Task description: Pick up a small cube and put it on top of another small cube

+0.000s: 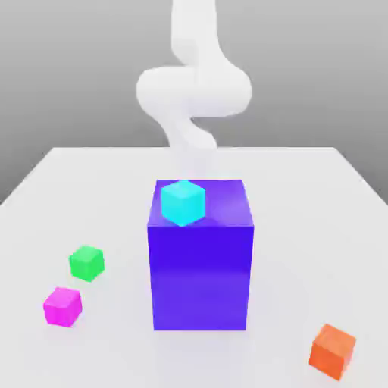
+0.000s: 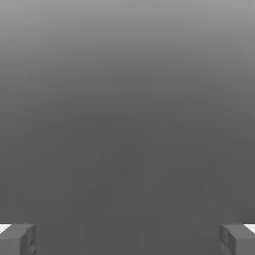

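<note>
Exterior view, reading from its left: the pink cube [image 1: 62, 306] sits on the surface [image 1: 303, 204] near the front, with the green cube [image 1: 86, 263] just behind it, close but apart. In the middle stands the big blue block [image 1: 200, 280], a cyan cube [image 1: 183, 202] resting on its top toward the front left edge, and the white arm [image 1: 194, 91] rises behind the block. Far to the right, near the front corner, lies the orange cube [image 1: 333, 351]. On the hand view, the hand [image 2: 127, 239] is released, its two fingers [image 2: 17, 239] spread wide with nothing between them. The pink cube looks rigid and light, likely easy to lift; its flat faces should give a firm hold if the fingers close on two opposite sides around mid-height, coming straight down so that the green cube is not nudged.
</note>
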Controlling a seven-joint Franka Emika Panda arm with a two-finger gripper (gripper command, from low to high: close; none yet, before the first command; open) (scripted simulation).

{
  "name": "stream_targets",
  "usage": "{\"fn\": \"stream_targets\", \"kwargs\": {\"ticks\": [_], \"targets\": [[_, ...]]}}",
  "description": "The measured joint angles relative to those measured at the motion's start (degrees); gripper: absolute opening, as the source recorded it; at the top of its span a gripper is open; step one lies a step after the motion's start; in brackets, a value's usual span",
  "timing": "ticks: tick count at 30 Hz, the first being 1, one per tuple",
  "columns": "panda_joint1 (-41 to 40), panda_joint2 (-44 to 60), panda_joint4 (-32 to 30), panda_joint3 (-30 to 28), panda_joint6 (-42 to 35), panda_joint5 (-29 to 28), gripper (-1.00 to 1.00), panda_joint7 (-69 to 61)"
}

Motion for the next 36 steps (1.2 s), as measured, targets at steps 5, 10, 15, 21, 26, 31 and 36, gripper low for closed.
{"fn": "stream_targets", "kwargs": {"ticks": [5,10,15,21,26,31,36], "targets": [[-8.71,8.16,-2.8,3.53,3.78,-4.24,0.0,12.66],[-16.39,16.16,-5.48,5.91,7.36,-8.33,0.0,24.9],[-22.66,24.17,-8.13,6.64,10.88,-12.18,0.0,36.96],[-28.02,33.46,-11.38,5.3,15.32,-14.99,0.0,50.11],[-31.97,40.59,-14.31,3.29,19.62,-13.81,0.0,58.59],[-34.82,46.89,-17.43,2.83,24.28,-7.28,0.0,63.22],[-36.51,51.65,-18.66,3.6,28.22,-1.31,0.0,63.99]]}}
